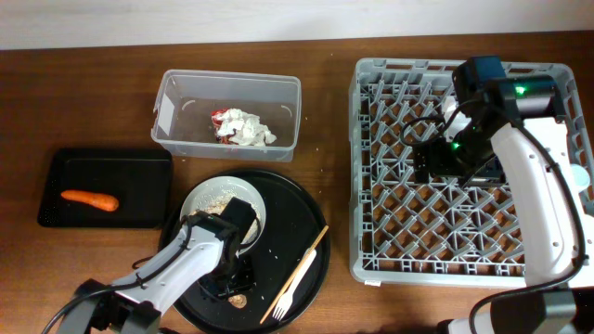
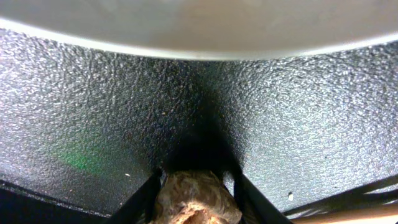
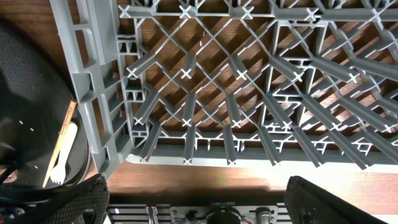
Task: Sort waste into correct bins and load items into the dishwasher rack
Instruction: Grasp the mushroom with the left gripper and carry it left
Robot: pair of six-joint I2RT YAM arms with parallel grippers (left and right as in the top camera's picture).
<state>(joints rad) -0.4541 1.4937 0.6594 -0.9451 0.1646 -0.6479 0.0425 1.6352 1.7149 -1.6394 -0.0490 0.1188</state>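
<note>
My left gripper (image 1: pixel 234 280) is down on the large round black tray (image 1: pixel 306 223), just below the white plate (image 1: pixel 206 197) that holds the beige crumbly heap (image 1: pixel 223 197). In the left wrist view its fingers (image 2: pixel 196 193) are shut on the small brown lump (image 2: pixel 196 202). The chopsticks (image 1: pixel 302 269) and white fork (image 1: pixel 283 301) lie on the same tray. The carrot (image 1: pixel 90 199) lies in the flat black tray (image 1: pixel 56 167). Tissues (image 1: pixel 249 128) and the red wrapper (image 1: pixel 219 119) are in the clear tub (image 1: pixel 176 93). My right gripper (image 3: pixel 199 199) hangs open and empty over the grey rack (image 1: pixel 390 250).
The right wrist view shows the rack's lattice (image 3: pixel 236 93), its corner, the fork (image 3: pixel 59 160) and the chopsticks (image 3: pixel 64 134) on the round tray (image 3: pixel 25 93). A pale blue thing (image 1: pixel 581 176) shows at the rack's right edge, partly hidden by my right arm.
</note>
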